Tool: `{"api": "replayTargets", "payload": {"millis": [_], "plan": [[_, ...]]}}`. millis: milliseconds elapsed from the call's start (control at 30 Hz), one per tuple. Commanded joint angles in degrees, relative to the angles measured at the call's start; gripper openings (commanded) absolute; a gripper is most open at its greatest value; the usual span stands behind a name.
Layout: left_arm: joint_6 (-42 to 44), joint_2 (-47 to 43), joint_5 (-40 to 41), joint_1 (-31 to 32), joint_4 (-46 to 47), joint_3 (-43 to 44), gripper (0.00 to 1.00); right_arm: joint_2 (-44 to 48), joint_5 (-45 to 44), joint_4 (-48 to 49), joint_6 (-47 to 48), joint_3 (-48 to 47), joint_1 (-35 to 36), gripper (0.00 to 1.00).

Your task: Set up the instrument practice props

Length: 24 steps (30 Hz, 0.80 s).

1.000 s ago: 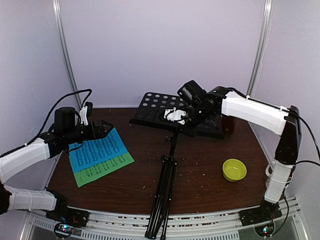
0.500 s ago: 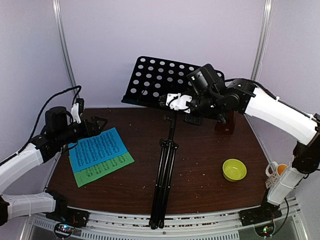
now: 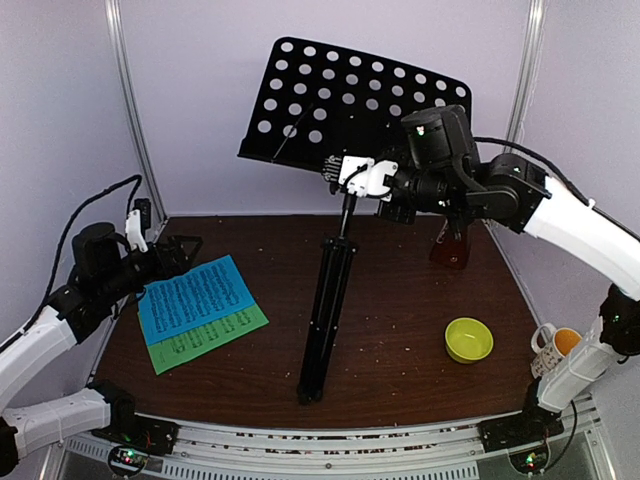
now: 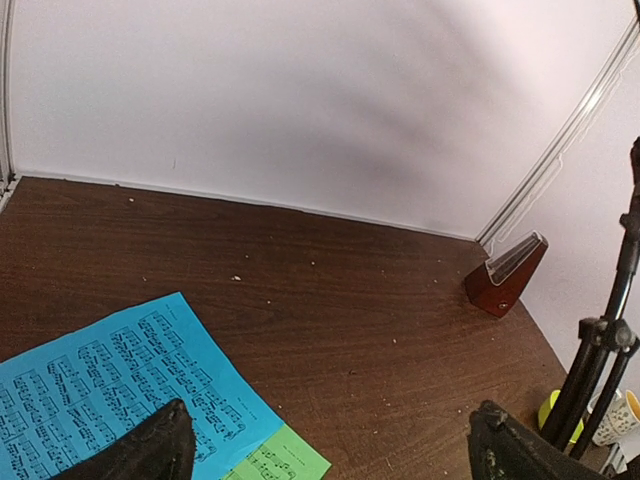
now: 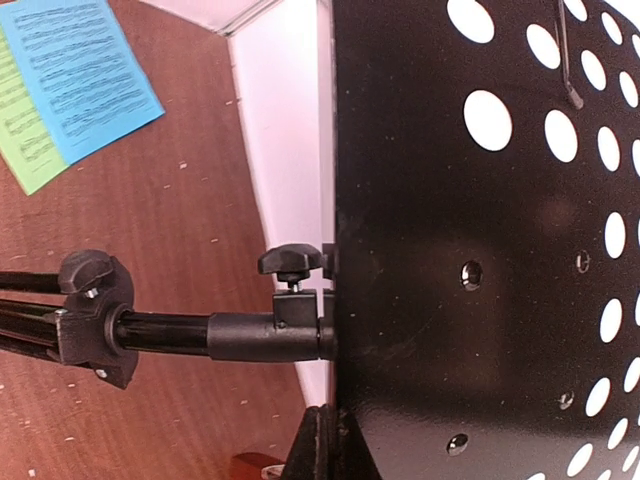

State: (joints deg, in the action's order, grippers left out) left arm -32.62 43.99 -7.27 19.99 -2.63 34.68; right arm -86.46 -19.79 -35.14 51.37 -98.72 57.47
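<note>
**A:** What's the room like?

**B:** There's a dark brown wooden table [image 3: 400, 330] speckled with pale crumbs. Plain lilac walls [image 3: 200, 100] close it in, with metal rails in the back corners.

**A:** And the music stand?

**B:** The black music stand [image 3: 325, 300] is in the middle of the table. Its legs are folded together, its foot rests on the wood near the front edge, and its pole leans. The tray [image 3: 350, 95], full of round holes, is up high against the back wall. The right gripper [image 3: 350, 175] is clamped on the tray's lower edge, right by the top of the pole.

**A:** The other props?

**B:** A blue sheet [image 3: 190, 295] of printed music lies flat on the left, overlapping a green sheet [image 3: 225, 335]. The left gripper [image 3: 185, 250] hovers at their far edge, fingers spread wide and holding nothing. The reddish-brown metronome [image 3: 450, 245] stands upright at the back right. A yellow-green bowl [image 3: 468, 340] sits front right, and a spotted mug [image 3: 553, 342] is at the right edge.
</note>
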Motion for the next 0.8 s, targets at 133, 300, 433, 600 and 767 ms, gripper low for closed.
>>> {"api": "replayTargets", "payload": {"millis": [133, 300, 433, 600, 767], "plan": [[1.3, -1.5, 0.7, 0.6, 11.1, -6.5, 0.98, 6.0, -10.5, 23.7, 10.7, -3.8, 4.2, 0.0], [4.5, -0.5, 4.8, 4.6, 14.1, -8.9, 0.98, 6.1, -12.8, 28.3, 16.4, -3.4, 6.5, 0.0], [5.2, 4.6, 9.2, 10.6, 20.4, -9.6, 0.97, 6.2, -14.3, 33.7, 21.4, -2.0, 8.6, 0.0], [12.7, 14.7, 18.3, 22.3, 30.9, -7.9, 0.94, 6.0, -15.5, 39.7, 25.4, 0.0, 11.3, 0.0], [19.1, 23.3, 21.6, 29.0, 38.5, -4.5, 0.93, 5.6, -17.0, 42.8, 28.2, 0.8, 13.3, 0.0]]}}
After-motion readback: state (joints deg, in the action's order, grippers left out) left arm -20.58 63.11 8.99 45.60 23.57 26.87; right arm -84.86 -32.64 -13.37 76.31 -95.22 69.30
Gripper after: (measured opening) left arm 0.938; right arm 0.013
